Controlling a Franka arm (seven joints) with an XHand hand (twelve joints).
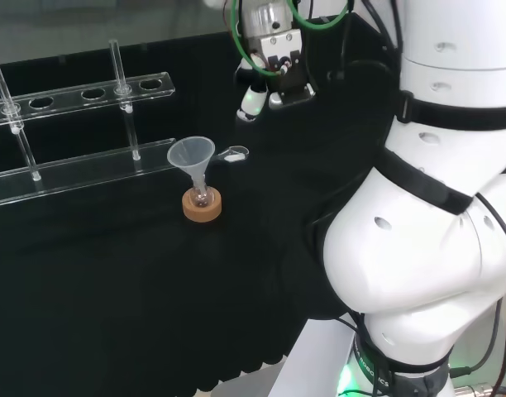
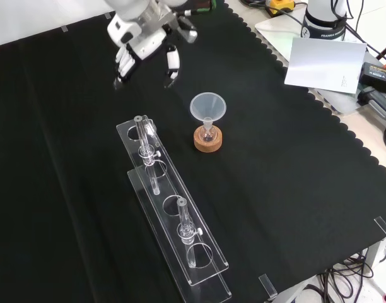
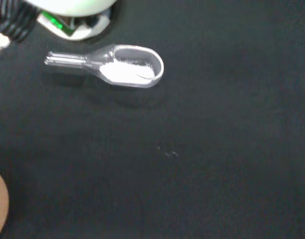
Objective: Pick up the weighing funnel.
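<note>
Here, the weighing funnel [image 1: 234, 154] lies flat on the surface [image 1: 112, 273], just right of the funnel [image 1: 192, 155] in the head view, with its long axis roughly left-right. The wrist view adds its scoop mouth-up, whitish inside, with the short stem toward the hand [image 2: 137, 39], which hovers above with fingers relaxed, grasping nothing.

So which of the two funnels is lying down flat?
The small weighing funnel, a clear scoop with a short stem, lies flat on the black cloth. The big funnel stands mouth up in a flask on a cork ring.
</note>
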